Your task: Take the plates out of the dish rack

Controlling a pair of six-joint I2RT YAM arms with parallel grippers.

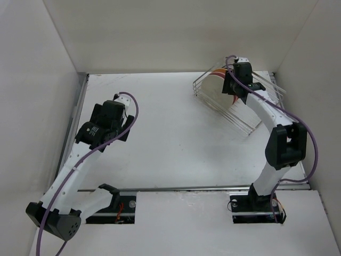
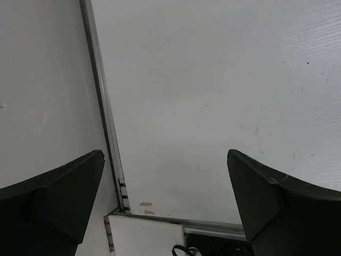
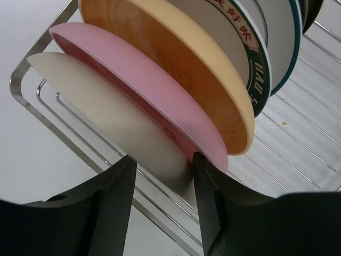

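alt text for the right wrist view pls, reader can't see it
Two dark fingers straddle the lower rim of a cream plate, the nearest in a row standing on edge in a wire dish rack. Behind it come a pink plate, a yellow-tan plate and a teal-rimmed white plate.

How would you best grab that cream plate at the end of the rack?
By its upper rim, pinched face to back, coming down from above. The cream plate stands on edge in the dish rack, outermost in the row, so its outer face is free; only the pink plate crowds its back. The right gripper has its jaws either side of that rim.
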